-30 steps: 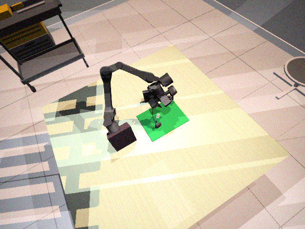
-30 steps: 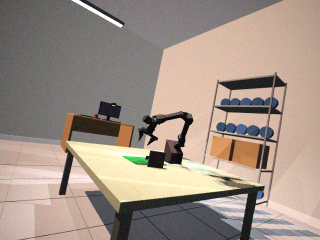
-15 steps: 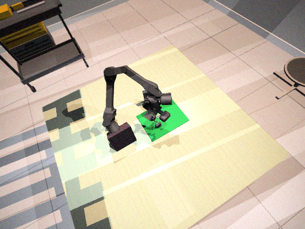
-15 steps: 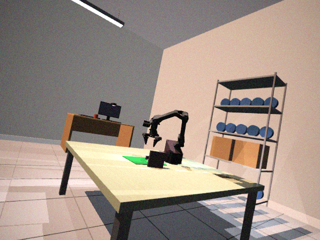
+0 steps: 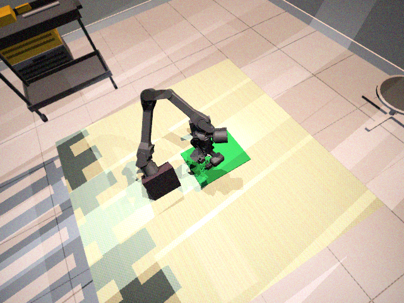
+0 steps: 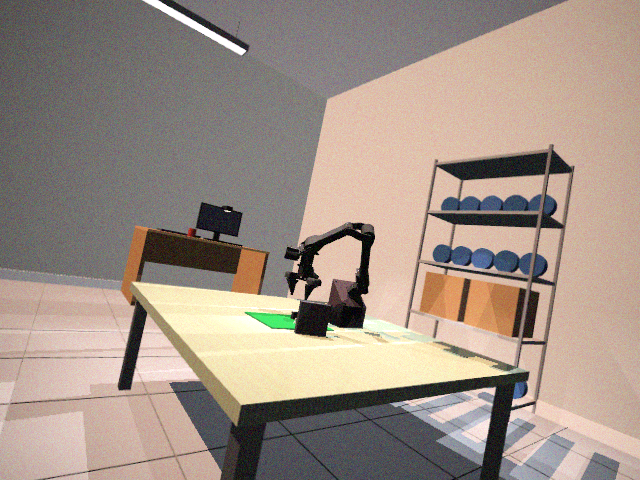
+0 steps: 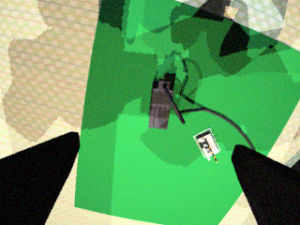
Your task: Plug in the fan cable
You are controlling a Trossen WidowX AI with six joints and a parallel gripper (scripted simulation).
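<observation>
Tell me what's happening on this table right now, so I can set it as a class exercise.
A single robot arm hangs over a green board on the table. Its gripper is wide open and holds nothing. Below it, in the wrist view, the fan's dark plug lies on the board with its cable trailing off; the small white header sits beside it, unplugged. The fan stands at the board's edge.

Arm (image 5: 146, 130): dark grey, matte, slim tubular links with rounded joint housings. Base block (image 5: 161, 180): boxy, dark maroon-brown. Short grey cylinder (image 5: 220, 134) projecting from wrist housing. Gripper (image 6: 302, 284): near-black, two tapering pointed fingers, plain flat surfaces. Cables, screws, markings too small to tell.
</observation>
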